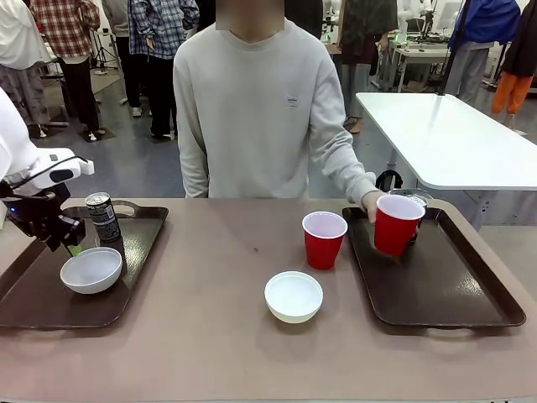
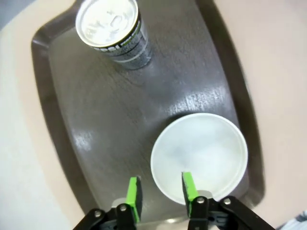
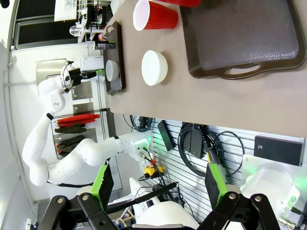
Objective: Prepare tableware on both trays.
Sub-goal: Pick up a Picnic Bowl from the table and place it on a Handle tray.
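While the left gripper (image 2: 161,192) hangs part-spread & empty just over the white bowl (image 2: 199,155) in the left tray's (image 2: 96,120) near half, we risk a finger clipping its rim, shoving it twd the drink can (image 2: 112,28); right gripper (image 3: 158,184) spread, empty.

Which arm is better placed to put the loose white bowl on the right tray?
Probably the right. The bowl lies beside that tray on the robot's right, and the right gripper is open and empty. The left gripper hangs over the far left tray.
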`<state>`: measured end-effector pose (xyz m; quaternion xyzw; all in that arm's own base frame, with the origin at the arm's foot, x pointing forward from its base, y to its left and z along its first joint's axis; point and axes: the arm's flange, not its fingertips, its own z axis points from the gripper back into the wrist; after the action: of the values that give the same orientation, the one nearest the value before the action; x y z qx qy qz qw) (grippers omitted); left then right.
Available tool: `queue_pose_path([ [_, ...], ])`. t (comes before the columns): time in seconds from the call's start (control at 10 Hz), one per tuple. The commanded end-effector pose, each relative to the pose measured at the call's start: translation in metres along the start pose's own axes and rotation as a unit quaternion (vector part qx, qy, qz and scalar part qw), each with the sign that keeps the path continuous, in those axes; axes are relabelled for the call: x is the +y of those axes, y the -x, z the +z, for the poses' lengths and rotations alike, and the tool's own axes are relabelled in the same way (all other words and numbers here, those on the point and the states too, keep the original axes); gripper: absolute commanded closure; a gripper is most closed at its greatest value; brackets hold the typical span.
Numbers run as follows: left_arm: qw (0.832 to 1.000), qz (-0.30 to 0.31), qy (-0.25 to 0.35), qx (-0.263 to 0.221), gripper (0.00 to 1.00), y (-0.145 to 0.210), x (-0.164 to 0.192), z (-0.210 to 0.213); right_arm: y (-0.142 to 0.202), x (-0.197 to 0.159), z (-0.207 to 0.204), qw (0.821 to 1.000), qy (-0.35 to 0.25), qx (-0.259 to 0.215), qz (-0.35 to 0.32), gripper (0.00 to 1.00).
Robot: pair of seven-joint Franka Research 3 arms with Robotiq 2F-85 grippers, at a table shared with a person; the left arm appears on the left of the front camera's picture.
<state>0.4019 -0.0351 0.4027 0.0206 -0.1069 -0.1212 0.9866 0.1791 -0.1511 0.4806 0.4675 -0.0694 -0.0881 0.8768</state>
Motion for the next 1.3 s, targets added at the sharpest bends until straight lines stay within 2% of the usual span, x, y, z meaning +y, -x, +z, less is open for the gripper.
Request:
queue_pose_path([
  [0.0,0.998,-0.012,0.057,-0.004,0.37,0.013,-0.001,0.021,0.000,0.000,0.000,1.000,-0.009,0.001,0.009,0.00],
  [0.1,0.993,-0.007,0.117,-0.001,0.27,0.015,-0.005,0.032,0.000,0.000,0.000,1.000,-0.009,0.001,0.009,0.00],
  [0.2,0.978,-0.028,0.205,-0.004,0.17,0.023,-0.010,0.046,0.000,0.000,0.000,1.000,-0.009,0.001,0.009,0.00],
  [0.3,0.961,-0.027,0.275,-0.013,0.07,0.027,-0.011,0.058,0.000,0.000,0.000,1.000,-0.009,0.001,0.009,0.00],
  [0.4,0.936,-0.022,0.351,-0.024,0.00,0.032,-0.008,0.070,0.000,0.000,0.000,1.000,-0.009,0.001,0.009,0.00],
  [0.5,0.910,-0.016,0.413,-0.037,0.00,0.037,0.004,0.078,0.000,0.000,0.000,1.000,-0.009,0.001,0.009,0.00],
  [0.6,0.889,0.016,0.455,-0.046,0.00,0.046,0.024,0.089,0.000,0.000,0.000,1.000,-0.009,0.001,0.009,0.00],
  [0.7,0.872,0.043,0.483,-0.062,0.00,0.057,0.050,0.098,0.000,0.000,0.000,1.000,-0.009,0.001,0.009,0.00],
  [0.9,0.856,0.124,0.498,-0.062,0.00,0.073,0.097,0.114,0.000,0.000,0.000,1.000,-0.009,0.001,0.009,0.00],
  [1.0,0.843,0.151,0.513,-0.061,0.00,0.074,0.122,0.118,0.000,0.000,0.000,1.000,-0.009,0.001,0.009,0.00],
  [1.2,0.826,0.194,0.524,-0.069,0.00,0.073,0.162,0.114,0.000,0.000,0.000,1.000,-0.009,0.001,0.009,0.00],
])
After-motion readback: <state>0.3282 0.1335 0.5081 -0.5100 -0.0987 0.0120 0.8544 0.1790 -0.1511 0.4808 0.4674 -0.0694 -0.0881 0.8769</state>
